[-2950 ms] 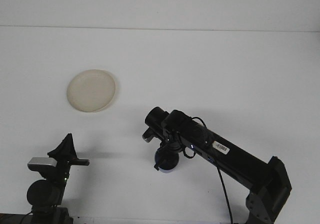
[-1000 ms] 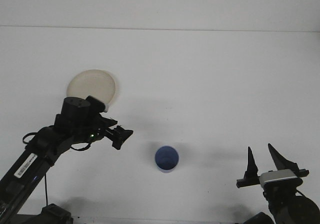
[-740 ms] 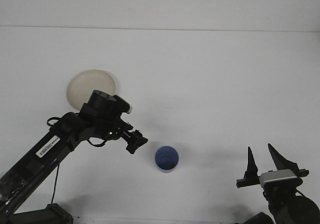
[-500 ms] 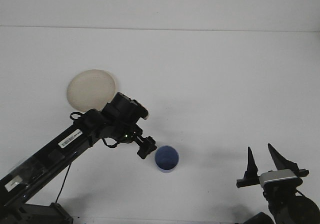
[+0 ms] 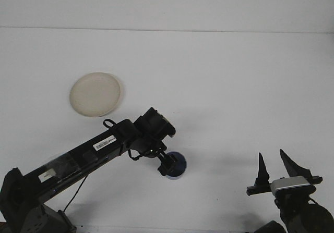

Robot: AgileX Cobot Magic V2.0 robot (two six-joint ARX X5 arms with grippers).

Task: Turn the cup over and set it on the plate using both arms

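The left gripper (image 5: 168, 165) sits at the blue cup (image 5: 176, 166), finger state indeterminate; the right gripper (image 5: 275, 166) rests spread apart near the table's front edge.

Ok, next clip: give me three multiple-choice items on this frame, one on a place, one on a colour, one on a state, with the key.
1. Where is the plate relative to the cup?
A. Far-left of it
B. Right of it
C. Under it

2. What colour is the cup?
A. Red
B. Blue
C. Green

3. How is the right gripper?
A. Shut on the cup
B. Over the plate
C. Open, at the near right edge, holding nothing

Key:
1 A: the plate lies up and left on the table, well apart from the cup.
2 B: the visible rim and wall of the cup are blue.
3 C: its two fingers stand apart with nothing between them, far from the cup; it is the left gripper that is at the cup.
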